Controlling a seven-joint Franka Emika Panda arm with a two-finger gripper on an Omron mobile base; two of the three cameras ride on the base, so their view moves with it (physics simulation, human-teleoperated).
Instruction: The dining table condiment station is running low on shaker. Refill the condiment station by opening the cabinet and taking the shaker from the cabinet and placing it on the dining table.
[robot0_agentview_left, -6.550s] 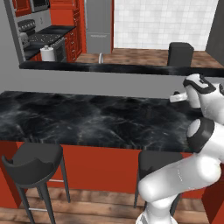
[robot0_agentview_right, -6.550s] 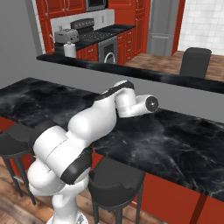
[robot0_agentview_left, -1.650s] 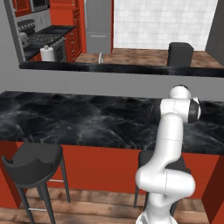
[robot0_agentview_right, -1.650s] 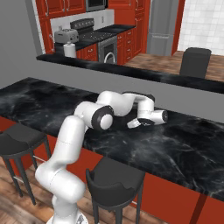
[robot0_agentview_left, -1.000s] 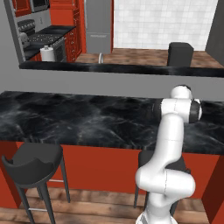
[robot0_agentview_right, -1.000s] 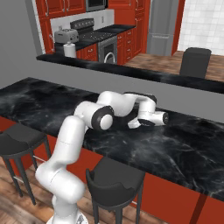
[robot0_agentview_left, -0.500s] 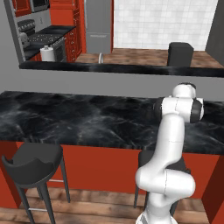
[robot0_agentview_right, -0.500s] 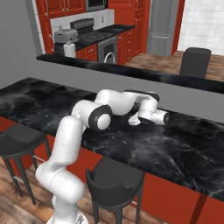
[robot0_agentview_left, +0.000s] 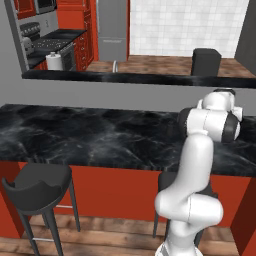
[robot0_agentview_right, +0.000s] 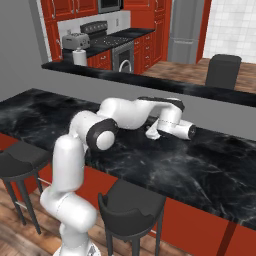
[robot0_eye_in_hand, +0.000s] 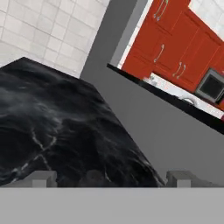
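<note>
The dining table (robot0_agentview_right: 210, 165) stretches across both base views with its black white-veined marble top (robot0_agentview_left: 100, 140) and red front. My arm reaches up and out over it, and my gripper (robot0_agentview_right: 151, 133) hangs just above the marble near the grey ledge. In the hand view the gripper (robot0_eye_in_hand: 111, 178) is open, its fingertips (robot0_eye_in_hand: 43, 177) wide apart over the marble, with nothing clearly held between them. I cannot make out the shaker. Red wall cabinets (robot0_eye_in_hand: 192, 39) with silver bar handles stand far off in the kitchen, doors shut.
A grey half wall with a black ledge (robot0_agentview_right: 150, 82) runs behind the table. Black round stools (robot0_agentview_left: 37, 182) (robot0_agentview_right: 132, 202) stand at the red front. Beyond the ledge are a stove (robot0_agentview_right: 102, 35), a toaster (robot0_agentview_right: 75, 40) and a black bin (robot0_agentview_right: 222, 70).
The arm, folded lower several seconds ago, now reaches up and out over the marble. In the last second the hand has crept slightly right along the tabletop.
</note>
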